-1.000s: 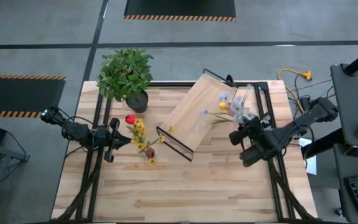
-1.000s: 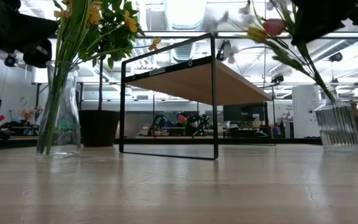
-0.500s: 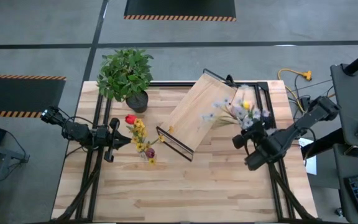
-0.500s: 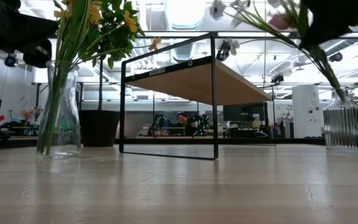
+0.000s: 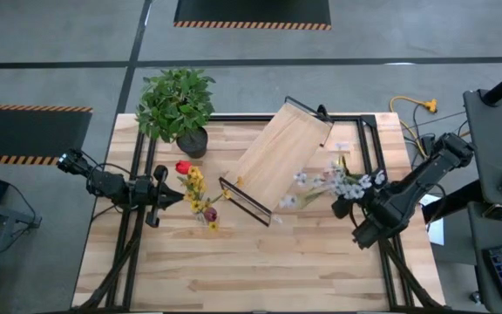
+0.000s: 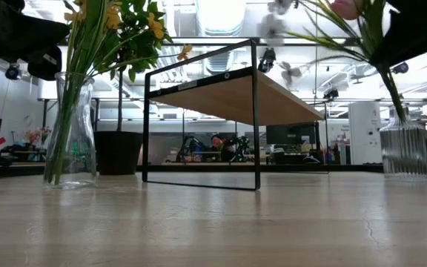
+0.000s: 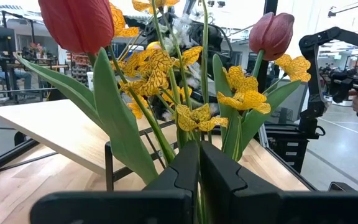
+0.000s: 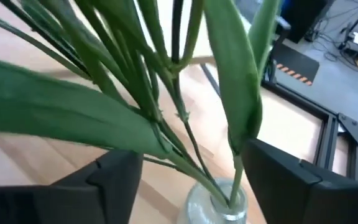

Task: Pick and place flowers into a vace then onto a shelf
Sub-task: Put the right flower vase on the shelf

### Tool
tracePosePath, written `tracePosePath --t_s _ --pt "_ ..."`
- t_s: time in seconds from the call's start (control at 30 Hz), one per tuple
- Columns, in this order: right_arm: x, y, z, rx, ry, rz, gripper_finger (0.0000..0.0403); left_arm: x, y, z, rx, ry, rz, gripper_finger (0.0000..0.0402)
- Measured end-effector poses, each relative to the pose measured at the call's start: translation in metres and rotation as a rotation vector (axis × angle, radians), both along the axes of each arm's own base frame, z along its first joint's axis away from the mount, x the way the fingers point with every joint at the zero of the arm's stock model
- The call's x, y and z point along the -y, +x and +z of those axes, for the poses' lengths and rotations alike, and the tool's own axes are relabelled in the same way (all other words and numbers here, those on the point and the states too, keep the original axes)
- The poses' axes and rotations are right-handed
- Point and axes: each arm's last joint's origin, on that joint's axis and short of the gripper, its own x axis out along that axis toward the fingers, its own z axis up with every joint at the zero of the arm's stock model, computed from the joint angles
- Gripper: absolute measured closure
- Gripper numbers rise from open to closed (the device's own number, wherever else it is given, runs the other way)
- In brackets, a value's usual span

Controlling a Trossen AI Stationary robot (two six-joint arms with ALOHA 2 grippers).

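Green stems (image 8: 185,134) — between parted fingers (image 8: 284,180)

Right gripper (image 5: 362,212): has moved back from beside the shelf (image 5: 277,160) toward the table's near right, fingers now spread apart.
White flowers (image 5: 338,184): shifted off the shelf top, now lean over the table beside it.

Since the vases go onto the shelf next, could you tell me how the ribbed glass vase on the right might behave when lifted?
The ribbed vase looks narrow and tall, with flowers leaning far out to one side, so it probably tips easily. Its clear glass is likely fragile and somewhat slippery. The right gripper straddles the thin stems, which would probably bend.
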Motion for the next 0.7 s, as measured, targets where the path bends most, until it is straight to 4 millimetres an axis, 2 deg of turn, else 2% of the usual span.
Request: tracePosePath --t_s 0.13,0.3,0.7 --pt "0.0 -0.005 0.003 -0.06 0.039 0.029 0.0121 0.0 0.0 0.0 0.001 0.0 0.0 0.0401" --pt "0.005 -0.011 0.009 -0.056 0.071 0.038 0.0104 0.0 0.0 0.001 0.002 -0.001 0.0 0.0401" --pt "0.021 -0.026 0.026 0.093 0.139 0.048 0.0105 0.0 0.0 0.001 0.002 -0.001 0.0 0.0401"
